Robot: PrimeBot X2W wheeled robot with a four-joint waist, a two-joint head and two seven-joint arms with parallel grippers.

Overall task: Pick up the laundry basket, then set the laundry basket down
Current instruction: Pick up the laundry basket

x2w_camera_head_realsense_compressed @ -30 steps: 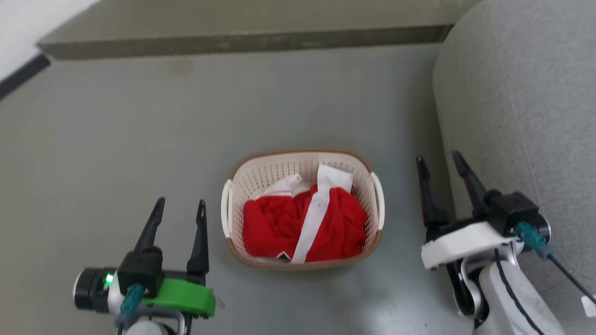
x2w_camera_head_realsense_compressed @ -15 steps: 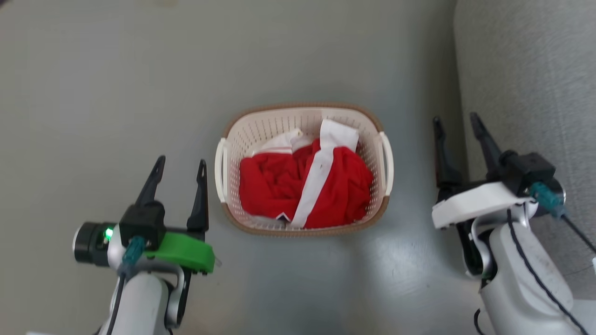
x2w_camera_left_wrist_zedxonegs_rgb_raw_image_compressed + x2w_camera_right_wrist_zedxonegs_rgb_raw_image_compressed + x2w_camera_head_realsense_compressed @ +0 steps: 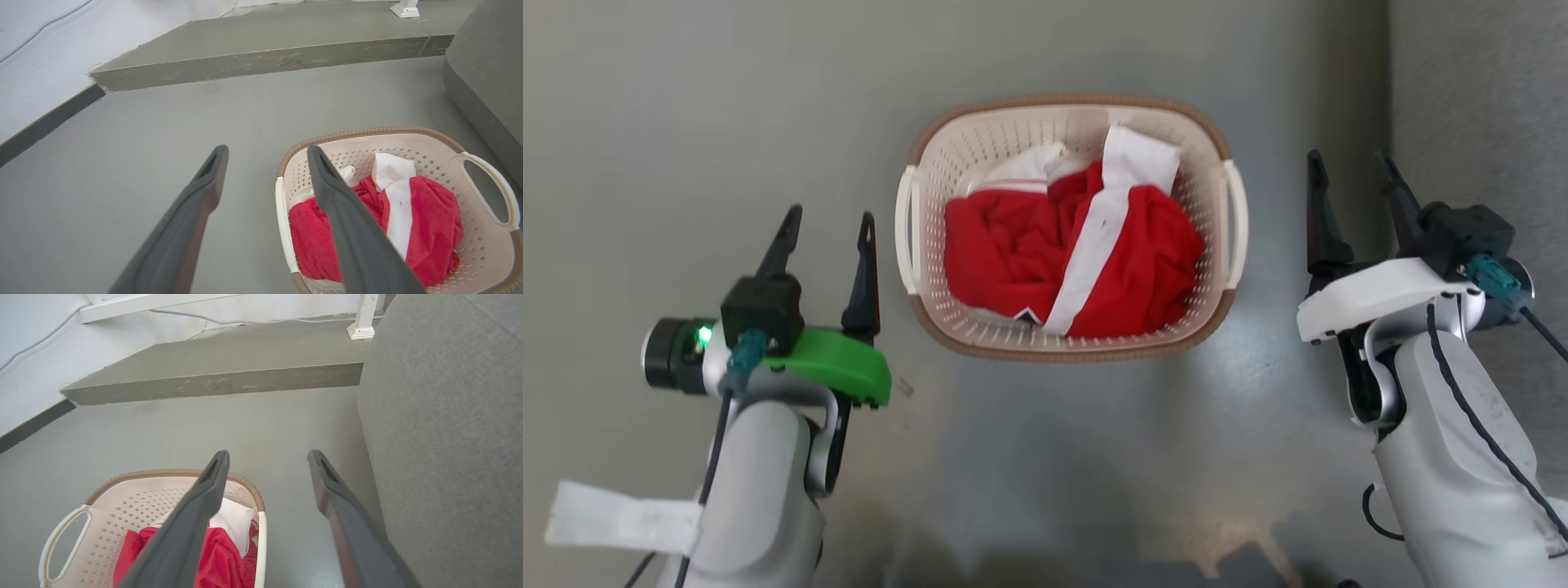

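The laundry basket [image 3: 980, 139] stands on the grey floor, cream-white and perforated, with a brown rim and a white handle on each side. Red and white cloth [image 3: 1078, 253] fills it. My left gripper [image 3: 829, 224] hovers open just left of the basket's left handle, apart from it. My right gripper [image 3: 1352, 175] is open to the right of the right handle, also apart. The left wrist view has the basket [image 3: 482, 175] to the right of my open fingers [image 3: 355, 232]. In the right wrist view the basket [image 3: 122, 494] lies at the lower left.
A grey upholstered sofa [image 3: 1486, 106] rises close beside my right gripper [image 3: 265, 465]; it also stands at the edge as the sofa [image 3: 449, 416]. A low concrete step [image 3: 265, 57] and a white wall lie beyond the basket. Open floor spreads to the left.
The head camera has tilted down, so the basket sits higher in the picture. Both grippers have come forward alongside the basket's handles, still open.
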